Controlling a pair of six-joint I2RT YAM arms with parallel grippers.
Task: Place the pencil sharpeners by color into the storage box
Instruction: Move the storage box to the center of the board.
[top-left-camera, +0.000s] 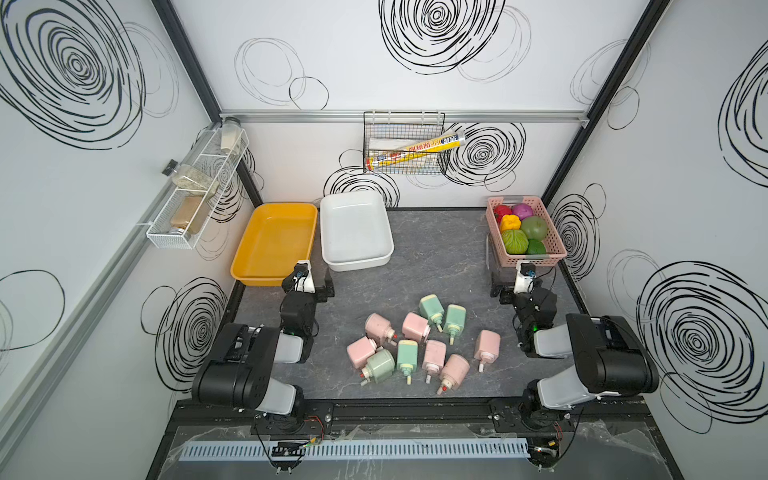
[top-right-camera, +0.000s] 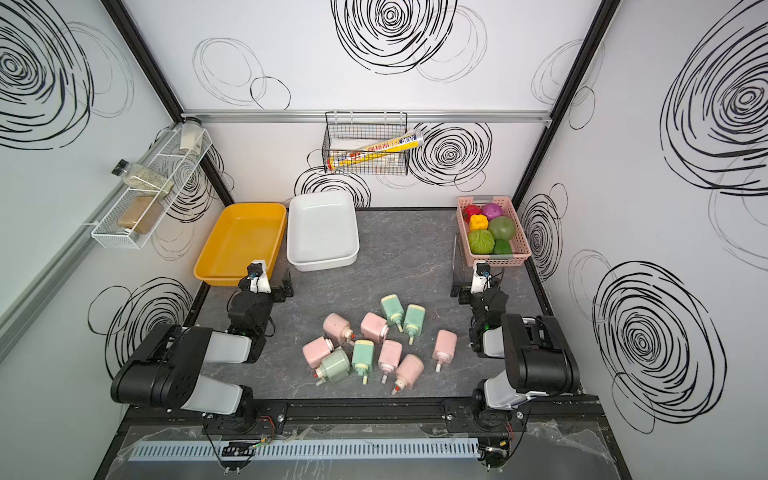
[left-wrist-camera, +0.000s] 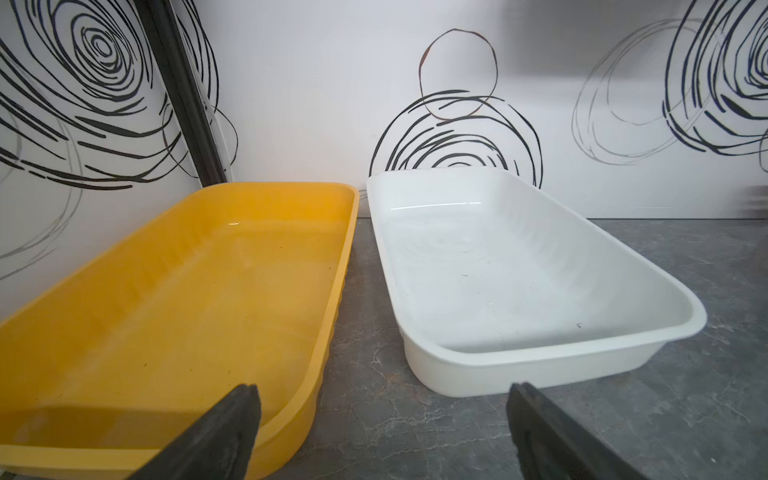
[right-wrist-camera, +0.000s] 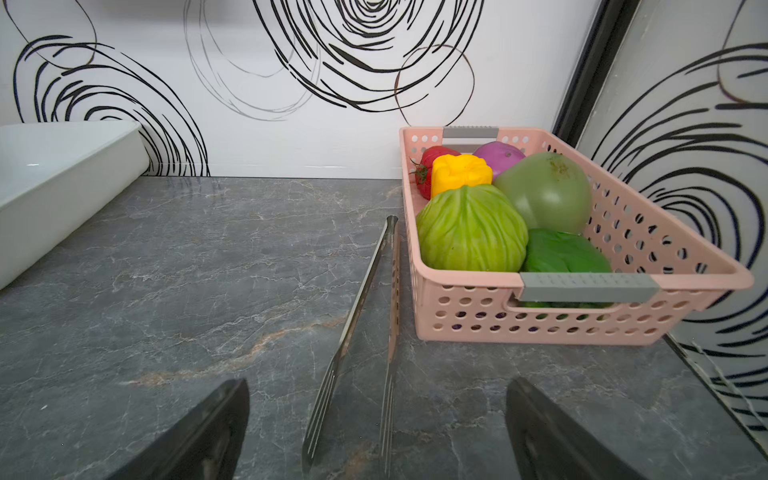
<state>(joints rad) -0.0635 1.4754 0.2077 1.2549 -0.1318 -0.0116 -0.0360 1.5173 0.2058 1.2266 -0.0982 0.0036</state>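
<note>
Several pink pencil sharpeners (top-left-camera: 415, 326) (top-right-camera: 374, 325) and mint green ones (top-left-camera: 431, 306) (top-right-camera: 392, 307) lie jumbled on the grey tabletop between my two arms. A yellow storage box (top-left-camera: 249, 266) (left-wrist-camera: 124, 257) and a white one (top-left-camera: 357, 262) (left-wrist-camera: 540, 357) stand side by side at the back left, both with nothing in them. My left gripper (top-left-camera: 309, 284) (left-wrist-camera: 383, 386) hangs open in front of the gap between them. My right gripper (top-left-camera: 521, 286) (right-wrist-camera: 378, 380) is open too, low over the table near the right wall. Neither holds or touches a sharpener.
A pink perforated basket (top-left-camera: 557, 245) (right-wrist-camera: 582, 282) of toy vegetables stands at the back right. Metal tongs (right-wrist-camera: 361, 299) lie on the table beside it, just ahead of my right gripper. A wire basket (top-left-camera: 405, 143) and a spice rack (top-left-camera: 195, 199) hang on the walls.
</note>
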